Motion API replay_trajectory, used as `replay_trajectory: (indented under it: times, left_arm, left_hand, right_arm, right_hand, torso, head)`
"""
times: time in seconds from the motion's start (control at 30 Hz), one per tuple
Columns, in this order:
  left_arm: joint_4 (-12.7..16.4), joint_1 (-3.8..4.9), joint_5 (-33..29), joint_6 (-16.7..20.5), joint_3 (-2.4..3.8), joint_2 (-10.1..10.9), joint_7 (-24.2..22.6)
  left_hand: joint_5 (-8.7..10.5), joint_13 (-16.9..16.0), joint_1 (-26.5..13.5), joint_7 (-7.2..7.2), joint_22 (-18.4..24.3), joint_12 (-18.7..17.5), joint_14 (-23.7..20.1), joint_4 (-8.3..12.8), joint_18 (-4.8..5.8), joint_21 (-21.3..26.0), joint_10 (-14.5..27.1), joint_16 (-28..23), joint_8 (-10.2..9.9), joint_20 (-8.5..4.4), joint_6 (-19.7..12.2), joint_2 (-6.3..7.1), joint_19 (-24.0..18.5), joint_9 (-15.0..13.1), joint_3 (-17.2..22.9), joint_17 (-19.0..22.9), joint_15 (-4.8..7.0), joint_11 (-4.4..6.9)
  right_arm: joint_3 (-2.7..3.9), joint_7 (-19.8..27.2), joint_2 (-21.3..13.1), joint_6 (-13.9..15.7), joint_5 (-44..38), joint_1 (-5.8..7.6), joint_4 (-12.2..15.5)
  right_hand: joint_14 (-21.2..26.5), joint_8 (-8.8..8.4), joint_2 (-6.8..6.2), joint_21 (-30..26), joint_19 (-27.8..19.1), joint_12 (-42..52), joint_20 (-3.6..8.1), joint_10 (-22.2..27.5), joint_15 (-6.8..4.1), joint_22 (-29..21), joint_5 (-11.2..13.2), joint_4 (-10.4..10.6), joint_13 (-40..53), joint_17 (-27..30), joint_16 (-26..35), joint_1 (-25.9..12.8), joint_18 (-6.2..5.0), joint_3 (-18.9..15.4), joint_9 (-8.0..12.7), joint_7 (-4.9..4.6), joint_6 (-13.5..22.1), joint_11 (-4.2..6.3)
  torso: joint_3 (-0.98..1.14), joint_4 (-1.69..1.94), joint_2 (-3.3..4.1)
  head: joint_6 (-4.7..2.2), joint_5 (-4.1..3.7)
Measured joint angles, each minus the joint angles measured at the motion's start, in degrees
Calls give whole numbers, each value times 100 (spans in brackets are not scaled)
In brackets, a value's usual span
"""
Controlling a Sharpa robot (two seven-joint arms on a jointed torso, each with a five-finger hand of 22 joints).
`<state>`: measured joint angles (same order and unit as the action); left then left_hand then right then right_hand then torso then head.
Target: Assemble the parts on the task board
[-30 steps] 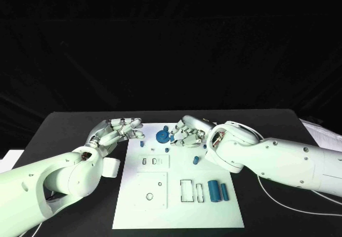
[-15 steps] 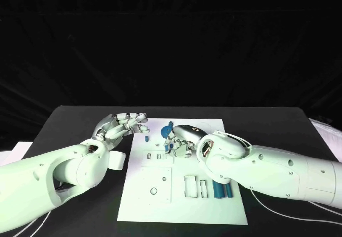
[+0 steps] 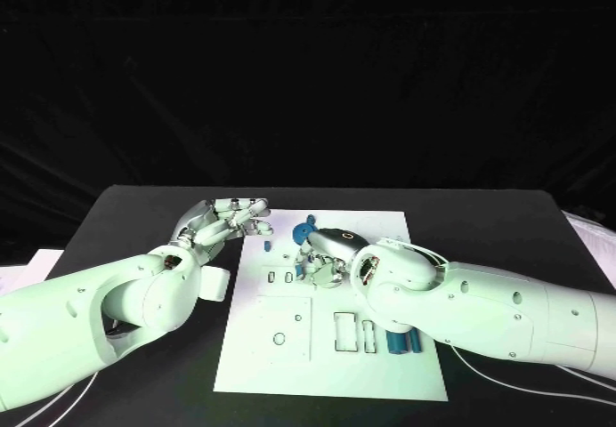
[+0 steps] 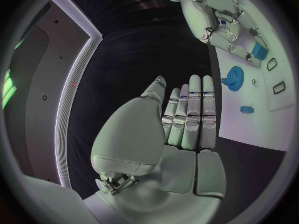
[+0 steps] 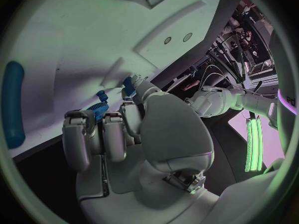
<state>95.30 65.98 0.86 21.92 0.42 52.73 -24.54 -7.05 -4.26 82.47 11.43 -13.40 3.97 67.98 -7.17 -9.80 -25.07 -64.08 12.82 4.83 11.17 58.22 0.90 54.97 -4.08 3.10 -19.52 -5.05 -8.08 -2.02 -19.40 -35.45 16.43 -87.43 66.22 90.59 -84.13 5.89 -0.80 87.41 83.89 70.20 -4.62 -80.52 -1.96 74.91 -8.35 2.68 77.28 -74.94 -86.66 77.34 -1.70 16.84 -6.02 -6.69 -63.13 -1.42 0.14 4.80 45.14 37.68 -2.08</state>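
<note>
Since the earlier frames the right hand (image 3: 324, 258) has slid from the far edge of the task board (image 3: 289, 365) toward its middle, its arm now covering more of the white plate, while the left hand (image 3: 229, 220) has barely shifted. That left hand hovers at the board's far left corner with fingers (image 4: 190, 115) straight, side by side and empty. Curled fingers (image 5: 102, 134) of the right hand hold a small blue part (image 5: 99, 108) above the board. A blue gear (image 3: 303, 233) sits just beyond that hand, a small blue block (image 3: 267, 244) near the left fingertips, and two blue cylinders (image 3: 401, 342) lie beside the right forearm on the white board.
</note>
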Motion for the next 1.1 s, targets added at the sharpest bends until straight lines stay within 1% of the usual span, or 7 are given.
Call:
replay_trajectory:
  times: [0.27,0.3,0.53,0.77,0.9,1.0,1.1]
  left_arm:
    - [1,0,0,-5,0,-1,0]
    - [1,0,0,-5,0,-1,0]
    - [1,0,-1,-8,0,1,0]
    - [1,0,-1,-9,0,4,0]
    - [1,0,-1,-10,0,5,0]
    - [1,0,-1,-10,0,7,0]
    - [1,0,-1,-11,0,7,1]
  left_hand:
    - [0,0,0,0,0,0,0,0,0,0,0,0,0,0,0,0,0,0,0,0,0,0]
    - [0,0,0,0,1,0,0,0,0,0,0,0,0,0,0,0,0,0,0,0,0,0]
    - [0,0,0,0,1,0,0,0,0,0,0,0,0,0,0,0,0,0,0,1,0,0]
    - [0,0,23,0,-1,0,0,18,0,0,0,-19,-23,0,0,-23,0,0,18,-8,0,0]
    - [0,0,30,0,-5,0,0,18,0,0,0,-23,-23,0,0,-30,0,0,18,-11,0,0]
    - [0,0,30,0,-5,0,0,18,0,0,0,-23,-23,0,0,-30,0,0,18,-11,0,0]
    - [0,0,30,0,-4,0,0,18,0,0,0,-23,-23,0,0,-30,0,0,18,-10,0,0]
  right_arm:
    - [-6,0,46,-44,-30,-18,11]
    - [-7,0,47,-51,-34,-19,15]
    - [-11,5,30,-92,-132,-25,40]
    - [-16,-3,11,-126,-248,-26,59]
    - [-20,-25,3,-128,-312,-29,64]
    - [-23,-45,-1,-126,-351,-32,65]
    - [-26,-61,-1,-116,-383,-33,70]
  right_hand:
    - [0,0,-15,0,0,-23,0,0,0,0,0,0,-11,1,0,-14,0,0,-4,-9,-9,0]
    - [0,1,-45,0,0,-25,0,0,0,0,0,0,-59,1,0,-44,0,-1,-11,-9,-9,0]
    - [0,2,-91,0,0,-46,0,0,0,-1,0,16,-142,1,2,-91,0,-17,-80,-5,-14,0]
    - [0,2,-127,-20,0,-103,0,0,0,-1,0,32,-215,2,22,-127,0,-33,-74,9,-30,0]
    - [0,2,-222,-20,0,-170,0,49,0,-1,-59,57,-304,2,22,-221,0,-58,-57,30,-50,-12]
    - [0,-45,-316,-44,0,-217,0,82,0,-1,-197,79,-313,2,44,-317,0,-144,-50,34,-55,-40]
    - [0,-106,-415,-44,0,-259,-1,103,0,-1,-275,120,-315,2,44,-417,0,-231,-32,-46,29,-60]
  torso:
    - [0,0,-1]
    - [0,0,-2]
    - [-1,0,-2]
    - [-1,-1,-2]
    - [-1,0,-2]
    - [-1,0,-2]
    - [-1,0,-1]
  head:
    - [20,18]
    - [23,18]
    - [41,14]
    - [48,14]
    - [53,9]
    - [56,4]
    - [59,0]
